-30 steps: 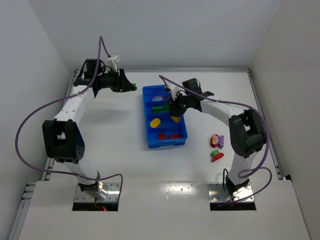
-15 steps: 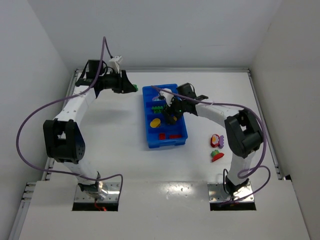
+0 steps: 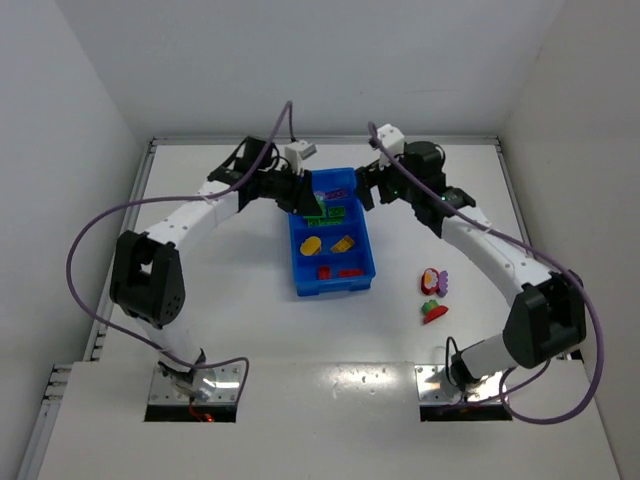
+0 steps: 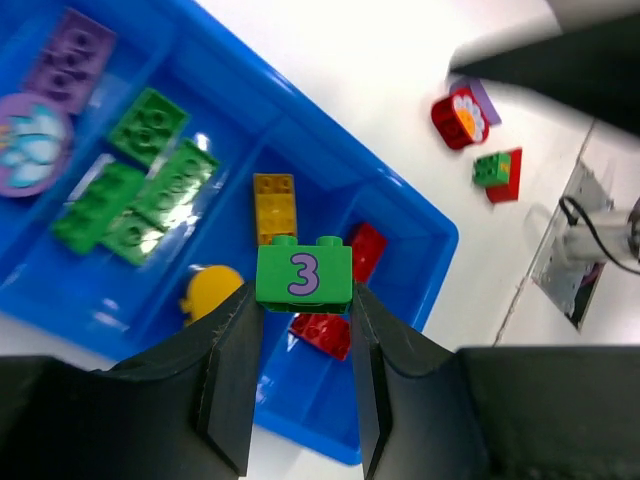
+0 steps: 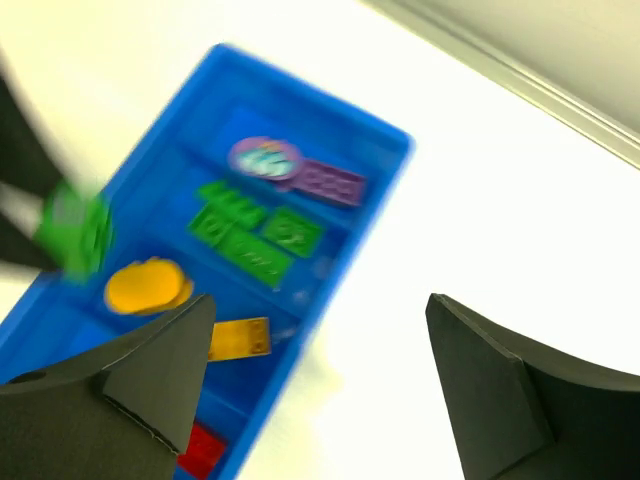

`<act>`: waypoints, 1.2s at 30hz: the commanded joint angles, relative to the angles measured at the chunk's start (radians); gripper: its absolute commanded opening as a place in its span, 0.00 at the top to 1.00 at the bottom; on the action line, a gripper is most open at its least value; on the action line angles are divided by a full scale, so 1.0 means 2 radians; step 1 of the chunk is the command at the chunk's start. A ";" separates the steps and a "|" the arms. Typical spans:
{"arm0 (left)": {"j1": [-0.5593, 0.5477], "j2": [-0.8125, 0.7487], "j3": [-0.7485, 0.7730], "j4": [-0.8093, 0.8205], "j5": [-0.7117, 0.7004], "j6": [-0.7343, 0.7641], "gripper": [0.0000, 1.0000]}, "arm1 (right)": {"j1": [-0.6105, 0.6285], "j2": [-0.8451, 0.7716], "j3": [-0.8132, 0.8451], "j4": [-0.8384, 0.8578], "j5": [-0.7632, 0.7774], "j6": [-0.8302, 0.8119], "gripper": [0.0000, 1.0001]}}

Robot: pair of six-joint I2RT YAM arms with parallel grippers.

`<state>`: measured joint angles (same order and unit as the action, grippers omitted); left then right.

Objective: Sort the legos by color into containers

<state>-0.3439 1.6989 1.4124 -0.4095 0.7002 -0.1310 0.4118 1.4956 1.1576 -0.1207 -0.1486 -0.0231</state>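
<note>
My left gripper (image 3: 313, 203) (image 4: 303, 292) is shut on a green lego (image 4: 303, 275) marked with a purple 3, and holds it above the blue tray (image 3: 334, 291) (image 4: 300, 435). The containers hold purple legos (image 4: 70, 60), green legos (image 4: 140, 190), yellow legos (image 4: 273, 205) and red legos (image 4: 322, 333), each colour in its own compartment. My right gripper (image 3: 368, 192) (image 5: 318, 300) stands open and empty above the tray's far right edge (image 5: 320, 105). The right wrist view is blurred.
On the table right of the tray lie a red flower-faced piece (image 3: 433, 282) (image 4: 460, 117), a small green piece (image 3: 429, 307) and a red piece (image 3: 436, 316). White walls close in the table on three sides.
My left arm has swung right from the far left of the table to above the tray, green lego still held. My right gripper let a yellow lego into the tray, opened and rose away.
</note>
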 commanded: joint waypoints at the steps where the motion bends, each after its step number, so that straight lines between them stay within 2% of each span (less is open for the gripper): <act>1: -0.026 0.025 0.007 0.007 -0.032 0.011 0.79 | -0.032 -0.014 -0.008 -0.017 0.047 0.063 0.13; 7: -0.031 0.101 0.062 0.007 -0.059 -0.005 0.76 | -0.084 -0.041 -0.014 -0.082 0.042 0.048 0.13; 14: -0.036 0.163 0.123 0.002 -0.074 -0.010 0.75 | -0.115 -0.057 -0.029 -0.098 0.017 0.048 0.13; 22: -0.036 0.205 0.160 -0.021 -0.084 -0.010 0.60 | -0.135 -0.051 -0.029 -0.108 0.008 0.032 0.13; 27: -0.036 0.210 0.155 -0.021 -0.084 -0.005 0.59 | -0.151 -0.036 -0.029 -0.112 0.008 0.017 0.13; 31: -0.036 0.210 0.155 -0.021 -0.089 -0.005 0.49 | -0.155 -0.024 -0.029 -0.112 -0.004 0.012 0.13; 33: -0.036 0.210 0.155 -0.021 -0.089 -0.005 0.40 | -0.160 -0.019 -0.029 -0.112 -0.009 0.012 0.13; 34: -0.036 0.210 0.155 -0.021 -0.089 -0.005 0.31 | -0.160 -0.015 -0.034 -0.112 -0.009 0.008 0.13; 36: -0.036 0.210 0.155 -0.021 -0.083 0.000 0.29 | -0.165 -0.015 -0.034 -0.112 -0.009 0.002 0.13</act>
<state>-0.4118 2.1216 1.6989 -0.4561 0.5259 -0.1390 0.0971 1.4620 1.0958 -0.3519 -0.1452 0.0063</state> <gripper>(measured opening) 0.702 0.864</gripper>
